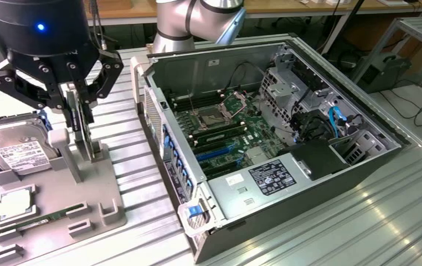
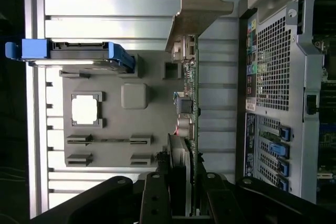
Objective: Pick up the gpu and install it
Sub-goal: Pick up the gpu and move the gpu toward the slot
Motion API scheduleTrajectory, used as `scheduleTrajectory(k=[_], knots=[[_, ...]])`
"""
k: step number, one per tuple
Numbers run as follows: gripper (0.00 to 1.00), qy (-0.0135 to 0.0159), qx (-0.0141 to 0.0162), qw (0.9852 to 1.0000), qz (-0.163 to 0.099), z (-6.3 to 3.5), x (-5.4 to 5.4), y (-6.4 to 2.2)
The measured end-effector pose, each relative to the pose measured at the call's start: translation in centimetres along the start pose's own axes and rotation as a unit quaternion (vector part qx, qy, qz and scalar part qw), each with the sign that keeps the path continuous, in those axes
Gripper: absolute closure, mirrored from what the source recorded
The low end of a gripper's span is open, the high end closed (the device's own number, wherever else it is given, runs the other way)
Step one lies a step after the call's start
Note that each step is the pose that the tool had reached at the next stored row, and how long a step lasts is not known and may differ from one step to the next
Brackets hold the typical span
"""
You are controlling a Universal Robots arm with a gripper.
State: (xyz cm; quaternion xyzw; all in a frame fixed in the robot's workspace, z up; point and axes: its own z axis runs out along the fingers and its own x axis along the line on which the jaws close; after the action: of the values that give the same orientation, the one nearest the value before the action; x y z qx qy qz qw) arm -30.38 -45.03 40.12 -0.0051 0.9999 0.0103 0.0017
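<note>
Here, pincer (image 1: 84, 117) grips gpu (image 1: 89, 144), bracket (image 2: 197, 9) wrist-cam

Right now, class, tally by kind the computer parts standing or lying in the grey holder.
gpu: 1
hard drive: 1
processor chip: 1
RAM stick: 1
Total: 4

Table (image 1: 388, 210): ribbed bare metal, brushed, sheeny with streaks of glare.
Tray (image 1: 85, 202): grey plastic, matt, smooth.
Drive (image 1: 8, 132): silver metal shell, satin; label (image 1: 20, 152) white paper; rail (image 2: 118, 56) blue plastic.
Gpu (image 2: 193, 103): green circuit board, dull; bracket (image 2: 195, 3) silver sheet metal, smooth.
Gripper (image 1: 83, 111): black, satin, smooth; metal or plastic unclear.
Case (image 1: 189, 69): grey sheet metal, matt; rear panel (image 2: 273, 61) perforated metal.
</note>
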Motion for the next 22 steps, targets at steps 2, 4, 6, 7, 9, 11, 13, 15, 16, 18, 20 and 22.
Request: scheduleTrajectory(k=[2,4,6,7,9,11,13,15,16,18,20,22], knots=[[0.72,0.0,0.0,1.0,0.0,-0.39,0.0,0.01],[0.72,0.0,0.0,1.0,0.0,-0.84,0.0,0.02],[0.72,0.0,0.0,1.0,0.0,-1.45,0.0,0.03],[0.72,0.0,0.0,1.0,0.0,-1.69,0.0,0.04],[0.72,0.0,0.0,1.0,0.0,-2.14,0.0,0.05],[0.72,0.0,0.0,1.0,0.0,-2.77,0.0,0.06],[0.72,0.0,0.0,1.0,0.0,-3.17,0.0,0.07],[0.72,0.0,0.0,1.0,0.0,-3.51,0.0,0.07],[0.72,0.0,0.0,1.0,0.0,-3.72,0.0,0.08],[0.72,0.0,-0.0003,1.0,0.0,-4.06,0.0,0.08],[0.72,0.0,-0.0005,1.0,0.0,-4.08,0.0,0.08],[0.72,0.0,-0.0005,1.0,0.0,-4.08,0.0,0.08]])
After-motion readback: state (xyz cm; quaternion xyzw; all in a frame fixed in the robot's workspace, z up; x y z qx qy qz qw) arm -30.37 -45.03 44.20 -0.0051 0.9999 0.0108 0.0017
